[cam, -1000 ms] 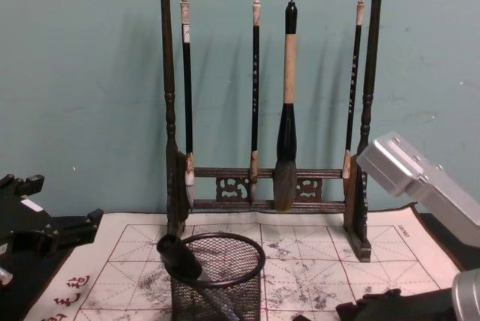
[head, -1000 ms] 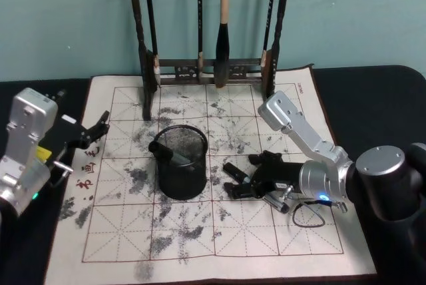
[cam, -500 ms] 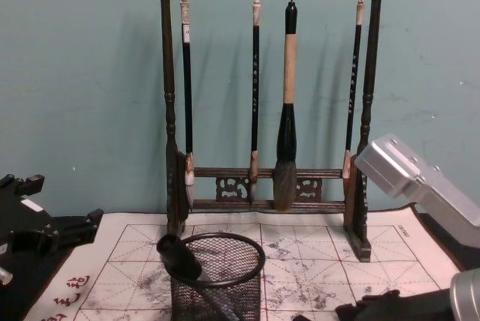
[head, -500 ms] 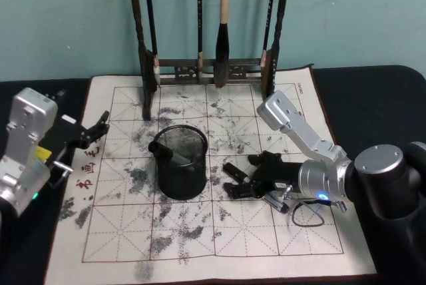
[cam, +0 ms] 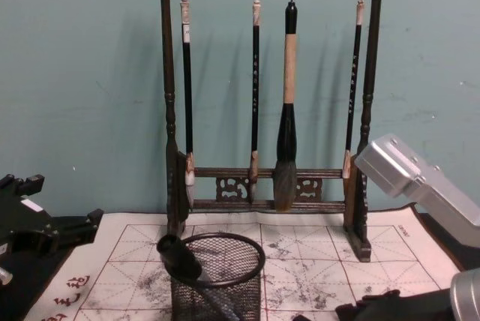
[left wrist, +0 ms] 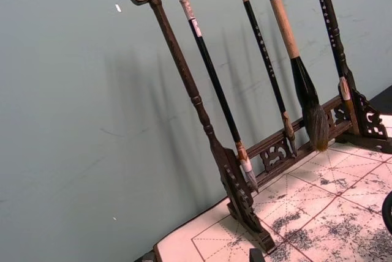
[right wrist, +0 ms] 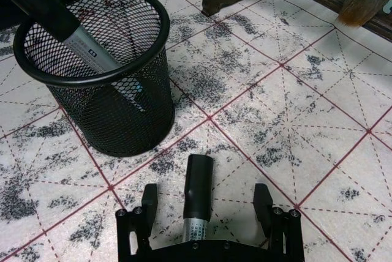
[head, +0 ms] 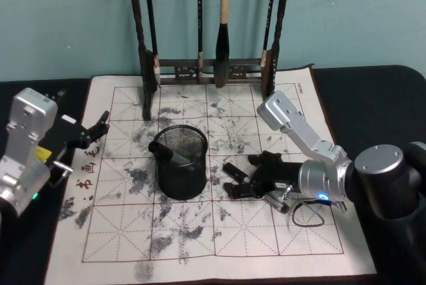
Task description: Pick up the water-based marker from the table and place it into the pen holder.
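Right gripper (right wrist: pixel 206 190) sat low on the calligraphy mat (head: pixel 200 245), jaws wide open, gripping nothing. Water-based marker (right wrist: pixel 198 182) lay flat on the mat between the two fingers (right wrist: pixel 149 199), touching neither, black cap pointing out toward the pen holder (right wrist: pixel 116 115). Holder stood upright just past the cap, apart from it, with a second marker (right wrist: pixel 61 14) leaning inside against its rim. Brush rack (cam: pixel 266 173) stood at the mat's far edge. Left gripper (head: pixel 96 132) was parked over the mat's left edge.

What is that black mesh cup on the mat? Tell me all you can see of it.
The pen holder is a round black wire-mesh cup with a solid rim, standing upright on the ink-stained mat. A grey, black-capped marker leans inside against its rim. The right claw lies open nearby, apart from it.
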